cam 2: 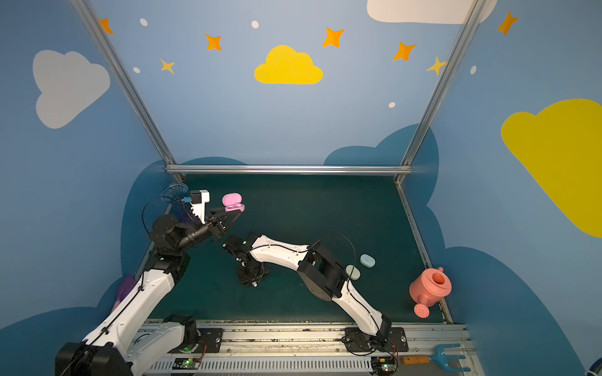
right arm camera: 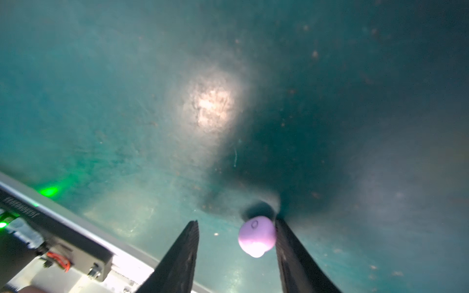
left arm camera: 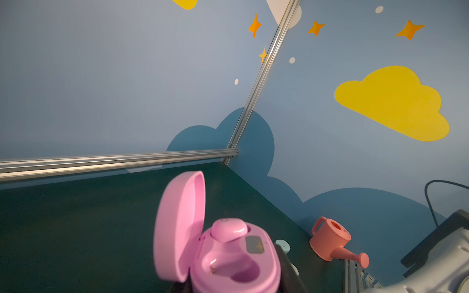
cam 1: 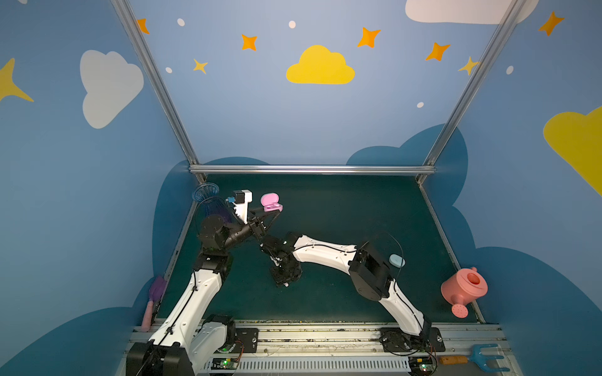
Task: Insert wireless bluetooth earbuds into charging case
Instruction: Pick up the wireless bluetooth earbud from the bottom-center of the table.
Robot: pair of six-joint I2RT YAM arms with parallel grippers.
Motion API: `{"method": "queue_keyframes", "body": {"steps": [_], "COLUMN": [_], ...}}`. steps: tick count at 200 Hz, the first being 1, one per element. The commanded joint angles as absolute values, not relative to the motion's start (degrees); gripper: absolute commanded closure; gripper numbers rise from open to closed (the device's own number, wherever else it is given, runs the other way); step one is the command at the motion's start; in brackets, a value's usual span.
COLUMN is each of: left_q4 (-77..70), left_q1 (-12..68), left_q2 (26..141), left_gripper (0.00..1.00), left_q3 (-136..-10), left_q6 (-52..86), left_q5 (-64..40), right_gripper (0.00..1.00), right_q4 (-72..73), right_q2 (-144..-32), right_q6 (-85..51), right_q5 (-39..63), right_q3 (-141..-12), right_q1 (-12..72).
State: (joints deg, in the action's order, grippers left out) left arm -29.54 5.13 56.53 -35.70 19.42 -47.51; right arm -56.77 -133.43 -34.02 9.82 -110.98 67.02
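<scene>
My left gripper (cam 1: 277,211) (cam 2: 240,211) is shut on the base of a pink charging case (cam 1: 271,202) (cam 2: 233,202) (left arm camera: 236,263), held above the table's far left with its lid open. In the left wrist view one pink earbud (left arm camera: 228,229) sits in a slot and the other slot is empty. My right gripper (cam 1: 282,282) (right arm camera: 236,223) points down at the table's middle. It is open, with a second pink earbud (right arm camera: 256,236) lying on the mat between the jaws, against one finger (right arm camera: 291,248).
A pale blue case (cam 1: 396,260) (cam 2: 367,260) and a pale greenish case (cam 2: 352,271) lie shut by my right arm's elbow. A pink watering can (cam 1: 464,288) stands at the right edge. A blue mesh cup (cam 1: 205,192) stands at the far left corner and a purple trowel (cam 1: 156,293) lies along the left wall.
</scene>
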Motion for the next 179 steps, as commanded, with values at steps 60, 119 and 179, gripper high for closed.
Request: {"method": "queue_keyframes", "body": {"steps": [60, 119, 179], "left_q4": [-30.84, -30.62, -30.71], "left_q1": [4.48, 4.22, 4.13], "left_q2": [56.17, 55.26, 55.17], "left_gripper": [0.92, 0.92, 0.92], "left_q3": [-35.51, -35.24, -35.19], "left_q6": [19.69, 19.95, 19.93], "left_q5": [-48.38, -47.98, -48.05], "right_gripper": [0.58, 0.63, 0.75], "right_q4": [-61.62, -64.04, -64.60], "right_q2": [-137.00, -139.34, -139.75], "right_q6": [-33.79, -33.78, -33.34], "right_q5": [4.17, -0.64, -2.06], "right_q3": [-114.82, -118.55, -119.09], "right_q1": [68.18, 69.11, 69.41]}}
